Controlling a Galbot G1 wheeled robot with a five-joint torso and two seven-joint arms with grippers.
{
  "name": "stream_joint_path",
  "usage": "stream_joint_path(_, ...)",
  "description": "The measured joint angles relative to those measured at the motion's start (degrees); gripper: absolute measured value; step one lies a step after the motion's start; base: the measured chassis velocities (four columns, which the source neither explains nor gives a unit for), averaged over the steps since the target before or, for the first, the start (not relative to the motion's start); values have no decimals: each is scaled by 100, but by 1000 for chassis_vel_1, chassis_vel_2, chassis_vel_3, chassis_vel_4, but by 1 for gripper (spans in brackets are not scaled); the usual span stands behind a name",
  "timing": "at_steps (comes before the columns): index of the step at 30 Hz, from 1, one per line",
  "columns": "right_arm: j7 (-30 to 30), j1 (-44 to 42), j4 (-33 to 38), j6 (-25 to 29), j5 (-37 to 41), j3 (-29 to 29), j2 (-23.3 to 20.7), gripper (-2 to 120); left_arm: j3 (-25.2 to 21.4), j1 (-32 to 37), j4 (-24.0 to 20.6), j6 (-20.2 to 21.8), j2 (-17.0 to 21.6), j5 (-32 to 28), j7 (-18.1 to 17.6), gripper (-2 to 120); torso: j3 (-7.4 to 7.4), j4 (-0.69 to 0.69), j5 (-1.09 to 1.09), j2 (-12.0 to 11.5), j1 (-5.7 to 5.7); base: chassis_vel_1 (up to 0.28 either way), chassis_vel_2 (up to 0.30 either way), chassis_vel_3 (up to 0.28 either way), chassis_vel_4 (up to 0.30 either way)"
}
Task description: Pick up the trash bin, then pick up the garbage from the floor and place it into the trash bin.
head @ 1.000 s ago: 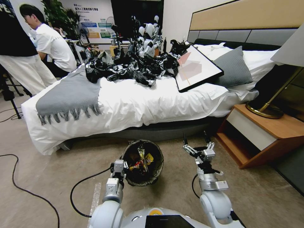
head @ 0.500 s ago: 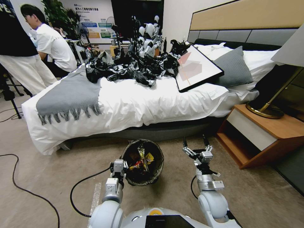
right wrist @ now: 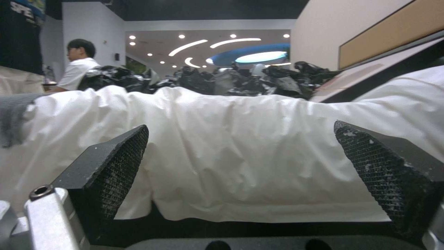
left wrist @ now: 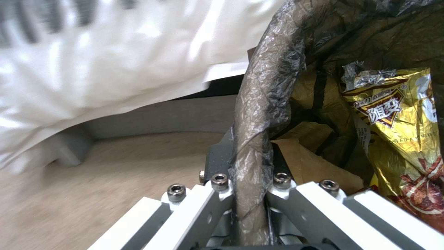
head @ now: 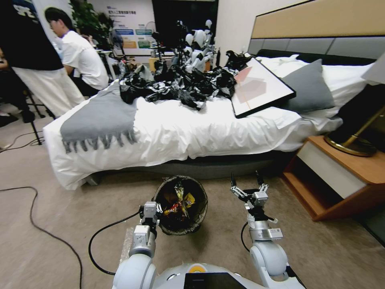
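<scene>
The left gripper [head: 154,211] is clamped on the bag-lined rim of the trash bin [head: 199,188], gripping it at the bin's nine o'clock. Garbage [head: 179,202], including a yellow wrapper [left wrist: 398,118], lies inside. At the bin's three o'clock the right gripper [head: 245,180] hovers empty, fingers spread apart, facing the bed [head: 180,128].

The gold foil snack packet [left wrist: 398,121] lying inside the bag-lined trash bin [left wrist: 259,114] carries large Chinese characters in a triangular emblem, with "FIFA" in small print below. A black garment [right wrist: 18,31] at the room's edge bears white letters reading "SPE", cut off. Wall poster [head: 128,32] text is illegible.
</scene>
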Motion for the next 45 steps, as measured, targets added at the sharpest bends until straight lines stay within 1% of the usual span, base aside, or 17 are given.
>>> stream_joint_path(15,-18,24,-54,-5,-13,-25,0,100,-15,13,-1,0,-7,-6,2,0,0,0,0,0,0,126,120,122,125)
stream_joint_path(28,-36,21,-58,-3,-41,-161,46,100,-14,29,8,-4,-16,7,3,0,0,0,0,0,0,125,120,128,126)
stream_joint_path(41,-47,9,-51,7,-92,-206,64,100,-3,25,29,-56,-11,19,-17,0,0,2,0,0,0,118,116,110,114)
stream_joint_path(45,-49,0,-37,4,-100,-187,51,100,7,22,29,-60,-9,20,-16,0,0,-1,0,0,0,16,19,12,15)
